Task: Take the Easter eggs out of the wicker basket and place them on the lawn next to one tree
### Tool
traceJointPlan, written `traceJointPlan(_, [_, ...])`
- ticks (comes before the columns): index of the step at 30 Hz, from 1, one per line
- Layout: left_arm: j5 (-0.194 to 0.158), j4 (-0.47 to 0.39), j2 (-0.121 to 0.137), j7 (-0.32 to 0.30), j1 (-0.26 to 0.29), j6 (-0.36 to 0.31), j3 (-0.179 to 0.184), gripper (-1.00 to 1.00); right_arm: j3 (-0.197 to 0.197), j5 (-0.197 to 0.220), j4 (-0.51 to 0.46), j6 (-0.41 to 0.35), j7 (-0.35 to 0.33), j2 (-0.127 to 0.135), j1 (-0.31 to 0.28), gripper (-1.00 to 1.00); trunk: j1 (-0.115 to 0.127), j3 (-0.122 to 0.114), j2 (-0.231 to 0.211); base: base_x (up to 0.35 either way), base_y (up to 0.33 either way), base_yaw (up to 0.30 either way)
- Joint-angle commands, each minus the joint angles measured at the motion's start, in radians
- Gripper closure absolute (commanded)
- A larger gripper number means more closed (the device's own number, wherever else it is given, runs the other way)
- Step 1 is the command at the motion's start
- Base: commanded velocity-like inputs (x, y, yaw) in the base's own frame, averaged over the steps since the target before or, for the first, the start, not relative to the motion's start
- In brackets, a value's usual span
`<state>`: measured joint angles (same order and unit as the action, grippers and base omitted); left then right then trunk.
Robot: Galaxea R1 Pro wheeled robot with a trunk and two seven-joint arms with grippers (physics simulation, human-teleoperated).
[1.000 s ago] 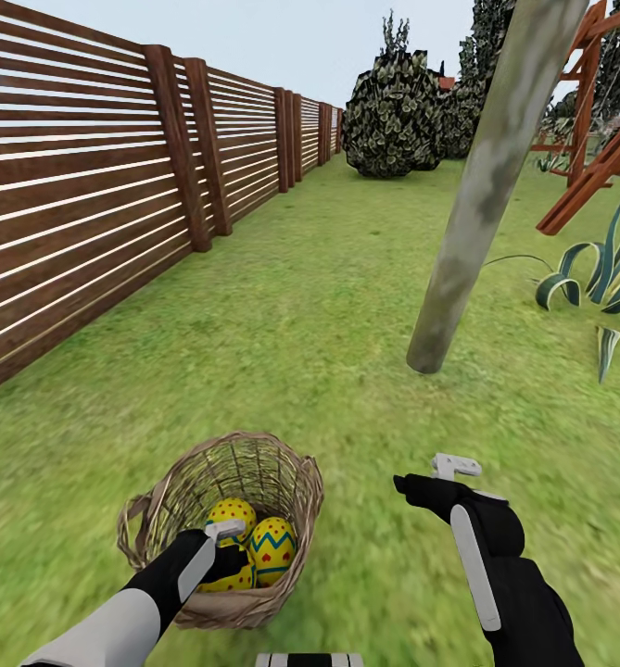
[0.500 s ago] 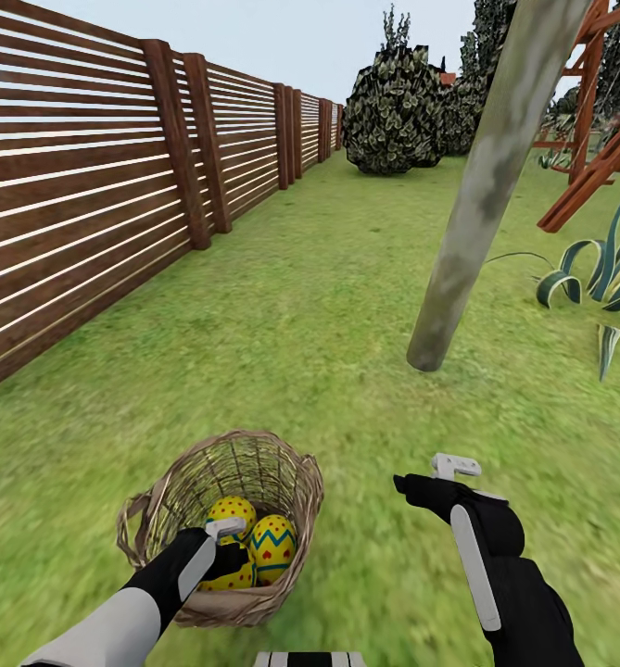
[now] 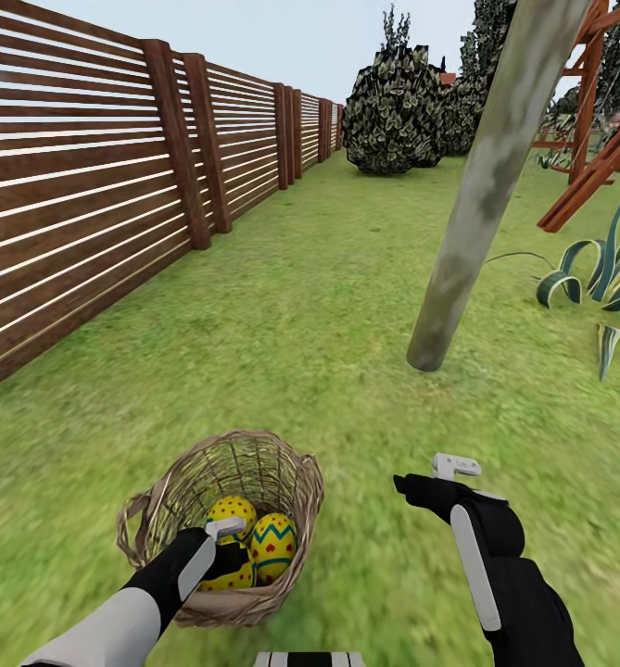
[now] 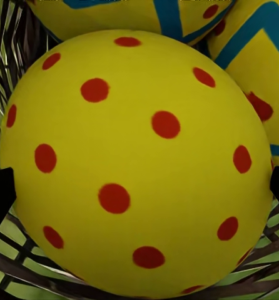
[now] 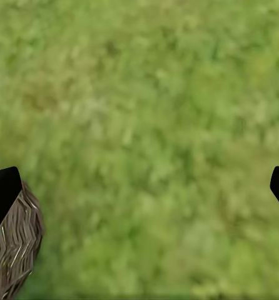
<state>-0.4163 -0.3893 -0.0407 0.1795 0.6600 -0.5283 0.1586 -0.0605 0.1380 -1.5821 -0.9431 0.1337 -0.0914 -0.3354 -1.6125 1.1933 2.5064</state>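
Your left end effector [image 3: 224,547] reaches down inside the wicker basket [image 3: 296,482], which sits on the lawn [image 3: 282,306] close in front of you, on your left side. Three Easter eggs lie in the basket. In the left wrist view the nearest egg [image 4: 136,162], yellow with red dots, sits between the two dark fingertips [image 4: 0,194], which stand wide apart at either side of it; you cannot tell whether they touch it. Two more eggs press against it, one [image 4: 139,15] behind it and one [image 4: 264,87] beside it, both with blue zigzag bands.

Your right end effector [image 3: 444,472] hovers over bare grass just beside the basket, its fingers spread wide and holding nothing.

The tree [image 3: 481,204], a leaning pale trunk, stands ahead on your right, well apart from the basket. A wooden fence [image 3: 87,176] bounds the lawn's left edge.
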Motion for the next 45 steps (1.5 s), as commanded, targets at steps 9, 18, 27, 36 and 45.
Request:
traceJointPlan(9, [0.015, 0.018, 0.001, 0.011, -0.001, -0.006, 0.009, 1.00, -0.001, 0.011, -0.001, -0.003, 0.009, -0.001, -0.001, -1.00, 0.000, 0.001, 0.000, 0.000, 0.000, 0.000])
traceJointPlan(18, [0.015, 0.018, 0.001, 0.011, 0.000, -0.006, 0.009, 1.00, -0.001, 0.011, -0.001, -0.003, 0.009, -0.001, -0.001, -1.00, 0.000, 0.001, 0.000, 0.000, 0.000, 0.000])
traceJointPlan(27, [0.014, 0.018, 0.001, 0.011, 0.000, -0.009, 0.009, 1.00, -0.001, 0.011, -0.001, -0.003, 0.009, -0.001, -0.001, -1.00, 0.001, -0.007, 0.000, 0.000, 0.000, 0.000])
traceJointPlan(36, [0.014, 0.018, 0.001, 0.011, 0.000, -0.010, 0.009, 1.00, -0.001, 0.011, -0.001, -0.003, 0.009, -0.001, -0.001, -1.00, 0.004, -0.038, -0.002, 0.000, 0.000, 0.000])
traceJointPlan(45, [0.017, 0.023, 0.001, 0.011, 0.000, -0.012, 0.009, 1.00, -0.001, 0.011, -0.001, -0.003, 0.009, -0.001, -0.001, -1.00, 0.006, -0.049, -0.003, 0.000, 0.000, 0.000])
